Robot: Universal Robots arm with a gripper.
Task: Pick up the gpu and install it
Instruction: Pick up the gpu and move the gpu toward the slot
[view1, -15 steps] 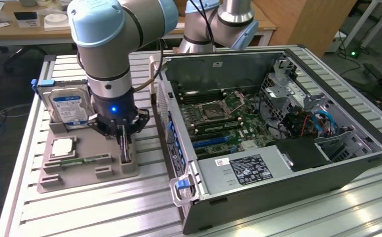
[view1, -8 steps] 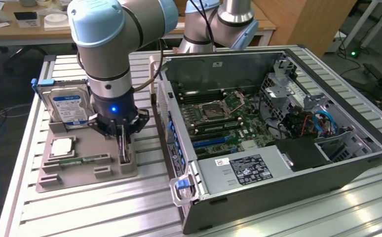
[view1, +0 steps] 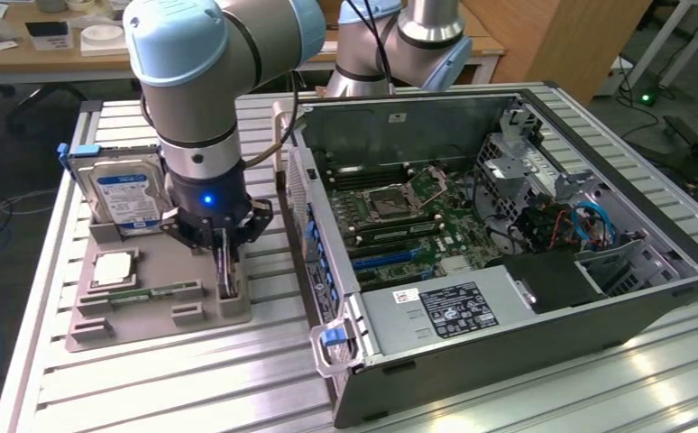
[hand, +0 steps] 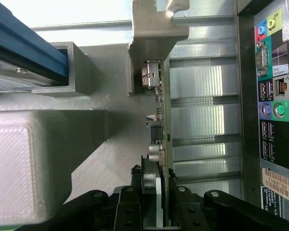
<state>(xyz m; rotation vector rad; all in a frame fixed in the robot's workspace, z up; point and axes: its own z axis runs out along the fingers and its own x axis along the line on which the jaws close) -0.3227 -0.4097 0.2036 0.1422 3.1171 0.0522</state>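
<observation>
Wrist view first, since that is where any writing reads: on the computer's rear port panel (hand: 274,96) a small white label (hand: 279,70) says "Pro", and lower down a barcode sticker (hand: 279,185) carries a line of characters I can't make out for sure. In the exterior view the hard drive (view1: 126,198) wears a blue label and the power supply (view1: 445,311) a black-and-white sticker, but neither print is legible from here. By my count there is one grey parts holder (view1: 96,329) on the slatted metal bench (view1: 205,379), and in it one hard drive standing upright, one processor chip (view1: 111,269) lying flat, one memory stick (view1: 157,291) standing on edge and one gpu (view1: 226,275) on edge. Just beside the holder, on the exterior view's right, lies one open computer case (view1: 506,361) with its motherboard showing. The single arm (view1: 205,72) reaches straight down over the holder. Its fingers (hand: 127,211) are drawn in close, one on each face of the gpu (hand: 164,110), pinching the card's edge between them. The gpu sits low in the holder with its metal end bracket (hand: 154,24) beside a grey post, apart from the case.
</observation>
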